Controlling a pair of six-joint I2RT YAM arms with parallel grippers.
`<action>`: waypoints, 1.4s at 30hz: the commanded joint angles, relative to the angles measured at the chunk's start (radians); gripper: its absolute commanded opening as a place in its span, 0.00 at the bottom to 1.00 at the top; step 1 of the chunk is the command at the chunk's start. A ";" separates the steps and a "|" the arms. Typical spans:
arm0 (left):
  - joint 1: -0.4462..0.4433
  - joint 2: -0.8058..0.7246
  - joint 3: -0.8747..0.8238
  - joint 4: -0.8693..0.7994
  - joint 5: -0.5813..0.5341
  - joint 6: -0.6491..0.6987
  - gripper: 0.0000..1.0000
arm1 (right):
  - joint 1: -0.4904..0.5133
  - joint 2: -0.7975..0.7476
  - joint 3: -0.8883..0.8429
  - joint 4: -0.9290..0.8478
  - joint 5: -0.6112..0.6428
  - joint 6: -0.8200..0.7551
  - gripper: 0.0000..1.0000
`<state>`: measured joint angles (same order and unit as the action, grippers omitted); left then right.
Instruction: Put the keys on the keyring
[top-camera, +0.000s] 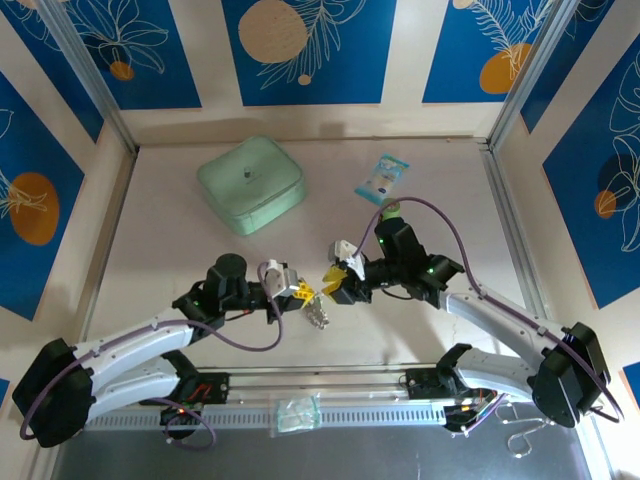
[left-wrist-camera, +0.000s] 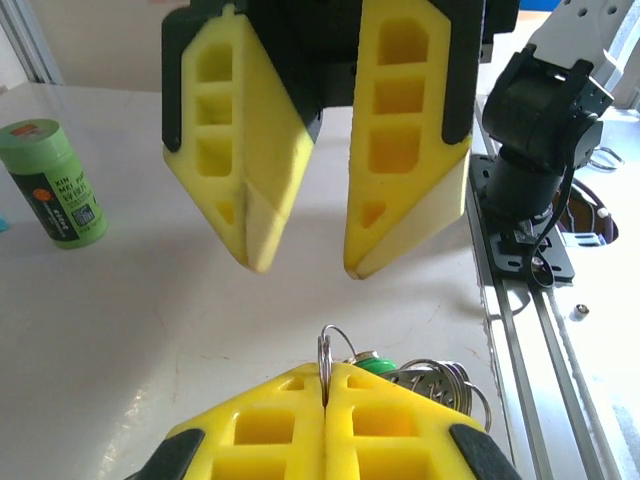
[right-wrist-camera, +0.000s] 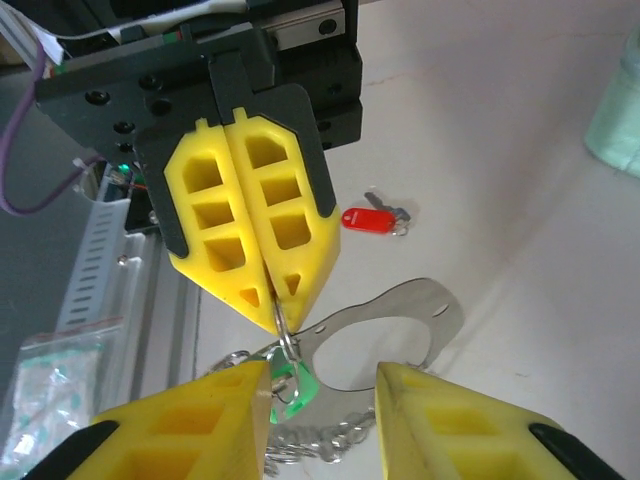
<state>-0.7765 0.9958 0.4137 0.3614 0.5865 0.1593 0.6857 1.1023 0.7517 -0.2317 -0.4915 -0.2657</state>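
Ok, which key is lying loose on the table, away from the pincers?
The red key: it lies alone on the table. The green key sits at the keyring pinched in the shut left pincer.

keyring (right-wrist-camera: 440, 305): shiny smooth metal | red key (right-wrist-camera: 368, 219): glossy plastic head | left pincer (right-wrist-camera: 272, 300): matt yellow plastic

On the worktop we count two claws, the left claw (top-camera: 303, 292) and the right claw (top-camera: 332, 284); two keys, a red key (right-wrist-camera: 370, 218) and a green key (right-wrist-camera: 295, 388); one keyring (right-wrist-camera: 425, 295); one pouch (top-camera: 250, 183); one cylinder (left-wrist-camera: 52, 180); one packet (top-camera: 382, 178); one bag (top-camera: 297, 412).
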 joint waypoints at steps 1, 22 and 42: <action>-0.008 -0.015 -0.010 0.119 0.012 -0.021 0.00 | 0.000 0.017 0.000 0.017 -0.053 0.040 0.33; -0.008 -0.055 -0.023 0.117 0.000 -0.007 0.00 | -0.006 0.030 0.020 -0.039 -0.077 0.019 0.00; -0.008 -0.038 -0.032 0.236 0.021 -0.064 0.00 | -0.005 -0.003 -0.034 0.094 -0.091 0.057 0.21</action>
<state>-0.7765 0.9638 0.3920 0.5140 0.5766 0.1093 0.6846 1.1343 0.7361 -0.1833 -0.5652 -0.2192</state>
